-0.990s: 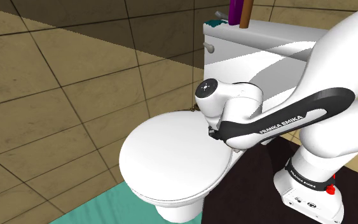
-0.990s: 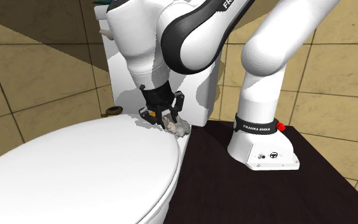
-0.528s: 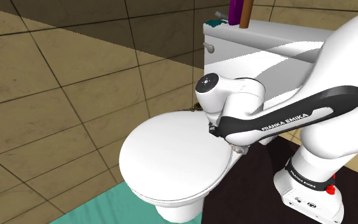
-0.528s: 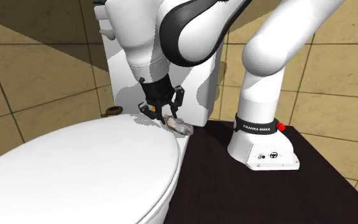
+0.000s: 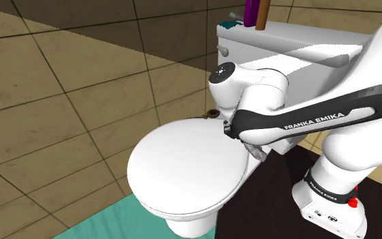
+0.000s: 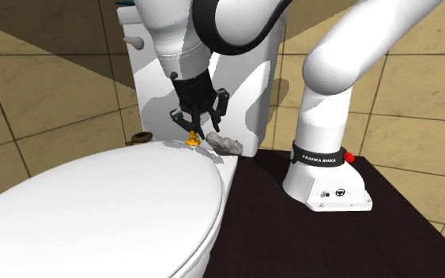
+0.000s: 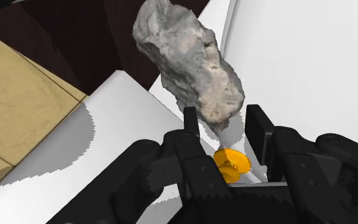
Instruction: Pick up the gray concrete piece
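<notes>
Plainly, the all-black two-finger gripper (image 6: pixel 199 131) hangs at the foot of the white toilet tank (image 6: pixel 248 91), its fingers standing apart with nothing clasped between them. The gray, rough, concrete-looking chunk (image 6: pixel 227 144) lies on the white ledge at the tank's foot, just beside the gripper, and neither finger touches it. In the wrist view the chunk (image 7: pixel 193 60) runs lengthwise away from the fingertips, alongside the tank's face. Only its near end comes up to the gap. A small orange object (image 7: pixel 231 160) sits under the gripper, close against the tank.

To do this step well, we judge that the hand should slide along the tank's foot until the chunk's middle sits between the fingers. We would have them span its narrow width, not its length. We would go down far enough for the pads to pass the widest part, keeping the outer finger off the tank's face and clear of the orange object. The chunk is lumpy, so an end grip may let it twist. We would close on the middle and lift straight up.

"FRANKA EMIKA" reads in white on the arm's dark link (image 5: pixel 318 121), and again on the black band at the arm's base (image 5: pixel 326 193). We see no writing on the chunk or the tank.
</notes>
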You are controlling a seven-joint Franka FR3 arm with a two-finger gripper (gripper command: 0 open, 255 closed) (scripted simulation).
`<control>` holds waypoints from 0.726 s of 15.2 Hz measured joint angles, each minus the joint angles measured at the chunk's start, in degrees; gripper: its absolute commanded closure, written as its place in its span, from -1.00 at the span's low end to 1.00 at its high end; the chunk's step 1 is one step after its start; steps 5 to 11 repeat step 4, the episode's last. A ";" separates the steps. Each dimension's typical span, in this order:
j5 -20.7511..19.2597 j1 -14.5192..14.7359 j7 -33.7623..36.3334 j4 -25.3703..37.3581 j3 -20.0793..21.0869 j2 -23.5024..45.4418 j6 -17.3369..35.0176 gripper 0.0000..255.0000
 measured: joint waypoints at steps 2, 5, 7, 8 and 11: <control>0.05 0.60 -0.77 0.55 -1.03 -1.33 -1.81 1.00; -0.01 0.93 -1.33 1.31 -1.80 -2.26 -3.43 1.00; -0.01 0.93 -1.33 1.31 -1.80 -2.26 -3.43 1.00; -0.01 0.93 -1.33 1.31 -1.80 -2.26 -3.43 1.00; -0.01 0.93 -1.33 1.31 -1.80 -2.26 -3.43 1.00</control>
